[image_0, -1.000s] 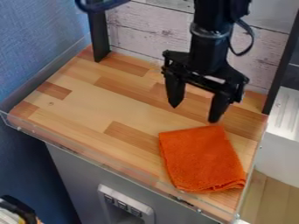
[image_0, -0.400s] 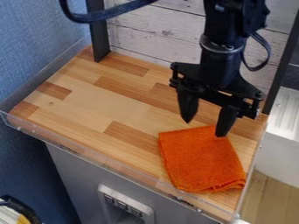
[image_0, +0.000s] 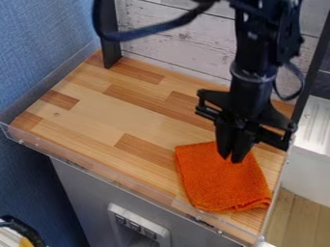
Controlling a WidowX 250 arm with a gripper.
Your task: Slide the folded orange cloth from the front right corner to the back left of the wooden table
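Over the upper part of the orange cloth, the black gripper hangs down with its two fingers drawn close together, so it is shut. Its fingertips overlap the cloth near its back edge; whether a fold is pinched between them I cannot tell. The cloth lies folded and flat at the right front of the wooden surface, its lower right corner slightly ruffled. Part of its back edge is hidden behind the fingers.
A clear raised rim runs along the front edge. Dark posts stand at the back, before a whitish plank wall. A blue wall is at the left, and a white metal unit at the right.
The gripper has moved right and down toward the front, onto the cloth's back part, and its fingers have gone from wide apart to together. The cloth has not visibly shifted.
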